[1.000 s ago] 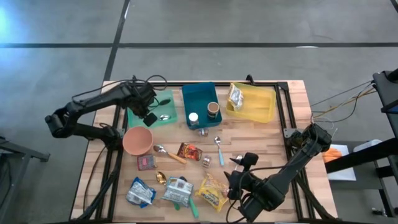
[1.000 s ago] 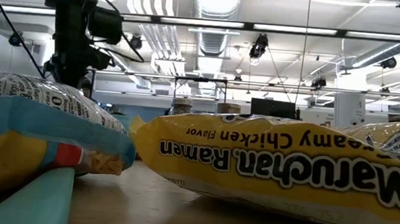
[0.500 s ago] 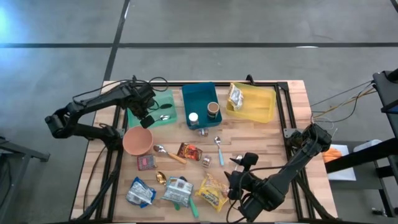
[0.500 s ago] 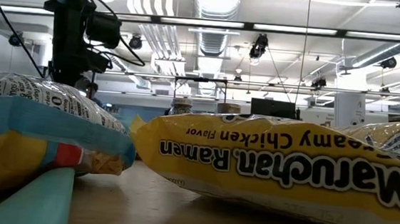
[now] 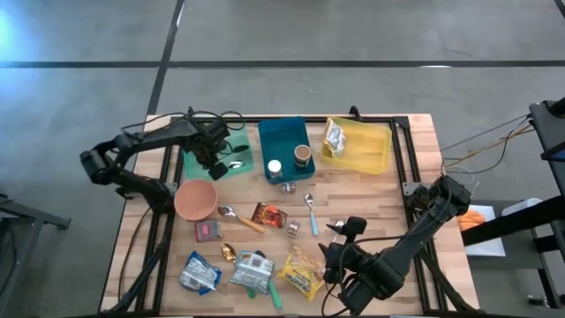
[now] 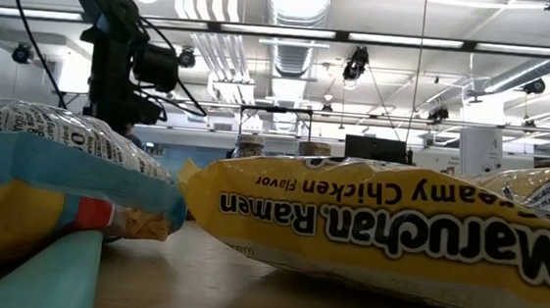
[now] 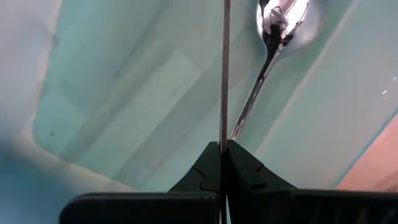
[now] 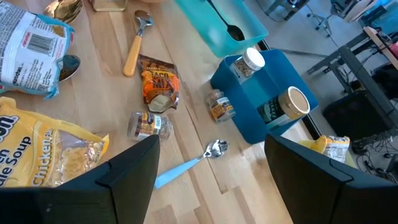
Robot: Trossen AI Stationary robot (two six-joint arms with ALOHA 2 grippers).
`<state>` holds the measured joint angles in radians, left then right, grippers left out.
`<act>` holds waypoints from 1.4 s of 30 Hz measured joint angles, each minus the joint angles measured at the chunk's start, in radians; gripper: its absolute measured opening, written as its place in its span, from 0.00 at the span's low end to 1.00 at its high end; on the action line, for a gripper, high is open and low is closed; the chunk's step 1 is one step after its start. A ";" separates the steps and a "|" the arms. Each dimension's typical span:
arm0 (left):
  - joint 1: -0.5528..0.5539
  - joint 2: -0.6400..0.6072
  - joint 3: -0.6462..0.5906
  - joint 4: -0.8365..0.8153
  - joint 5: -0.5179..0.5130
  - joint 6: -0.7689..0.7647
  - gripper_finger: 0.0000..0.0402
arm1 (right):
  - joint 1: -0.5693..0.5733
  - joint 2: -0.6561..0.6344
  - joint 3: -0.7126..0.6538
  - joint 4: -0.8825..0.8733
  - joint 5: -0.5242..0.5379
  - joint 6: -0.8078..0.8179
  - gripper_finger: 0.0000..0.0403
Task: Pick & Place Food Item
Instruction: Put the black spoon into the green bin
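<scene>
The left gripper [image 5: 214,165] hangs over the light green tray [image 5: 198,164] at the desk's far left, jaws shut tight. The yellow "Creamy Chicken Ramen" packet [image 5: 303,273] lies slantwise near the front edge. The right gripper [image 5: 334,254] waits beside it, jaws wide.

The left arm [image 5: 141,146] reaches from the table's left edge toward the far middle, its elbow bent out over the left side, and its left gripper [image 5: 214,165] points down with the 2 fingers [image 7: 242,171] pressed together, no gap between them. The right arm [image 5: 424,225] runs from its base at the table's right edge down along the near right side, folded low, and its right gripper [image 5: 333,258] sits near the near edge with the 2 fingers [image 8: 134,165] spread wide apart and nothing between them
</scene>
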<state>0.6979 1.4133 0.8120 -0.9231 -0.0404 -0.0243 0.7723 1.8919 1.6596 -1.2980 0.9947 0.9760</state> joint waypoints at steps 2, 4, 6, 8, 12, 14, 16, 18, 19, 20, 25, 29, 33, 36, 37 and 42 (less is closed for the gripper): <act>0.000 0.006 0.000 -0.001 0.003 -0.003 0.00 | 0.000 0.000 0.000 0.000 0.000 0.000 0.72; 0.000 0.012 0.000 -0.006 0.007 -0.006 0.00 | 0.000 0.000 0.000 0.000 0.000 0.000 0.72; 0.000 0.022 0.000 -0.020 0.007 -0.006 0.00 | 0.000 0.000 0.000 0.000 0.000 0.000 0.72; 0.000 0.036 0.000 -0.029 0.008 -0.005 0.00 | 0.000 0.000 0.000 0.001 0.000 0.000 0.72; 0.000 0.077 0.000 -0.046 0.011 0.018 0.00 | 0.000 0.000 0.000 0.002 -0.001 0.003 0.72; 0.000 0.095 0.000 -0.047 0.014 0.024 0.00 | 0.000 0.000 0.000 0.002 -0.001 0.003 0.72; 0.002 0.113 0.000 -0.046 0.015 0.033 0.00 | 0.000 0.000 0.000 0.002 -0.001 0.002 0.72; 0.002 0.128 0.000 -0.045 0.015 0.051 0.00 | 0.000 0.000 0.000 0.002 -0.001 0.001 0.72; 0.002 0.136 0.000 -0.045 0.015 0.058 0.00 | 0.000 0.000 0.000 0.002 -0.002 0.001 0.72; 0.002 0.145 0.000 -0.045 0.015 0.060 0.00 | 0.000 0.000 0.000 0.002 -0.002 0.001 0.72; 0.002 0.174 0.001 -0.039 0.015 0.077 0.00 | 0.000 0.000 0.000 0.002 -0.002 0.001 0.72; 0.002 0.188 0.004 -0.040 0.015 0.080 0.00 | 0.000 0.000 0.000 0.002 -0.003 0.001 0.72; 0.002 0.190 0.004 -0.039 0.012 0.079 0.00 | 0.000 0.000 0.000 0.002 -0.005 0.001 0.72; 0.002 0.187 0.003 -0.038 0.011 0.074 0.01 | 0.000 0.000 0.000 0.002 -0.008 0.001 0.72; 0.002 0.186 0.002 -0.037 0.010 0.073 0.03 | 0.000 0.000 0.000 0.002 -0.008 0.001 0.72; 0.002 0.187 0.001 -0.031 -0.010 0.070 0.11 | 0.000 0.000 0.000 0.003 -0.008 0.001 0.72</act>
<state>0.6998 1.6001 0.8131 -0.9546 -0.0500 0.0459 0.7723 1.8919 1.6594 -1.2955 0.9867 0.9768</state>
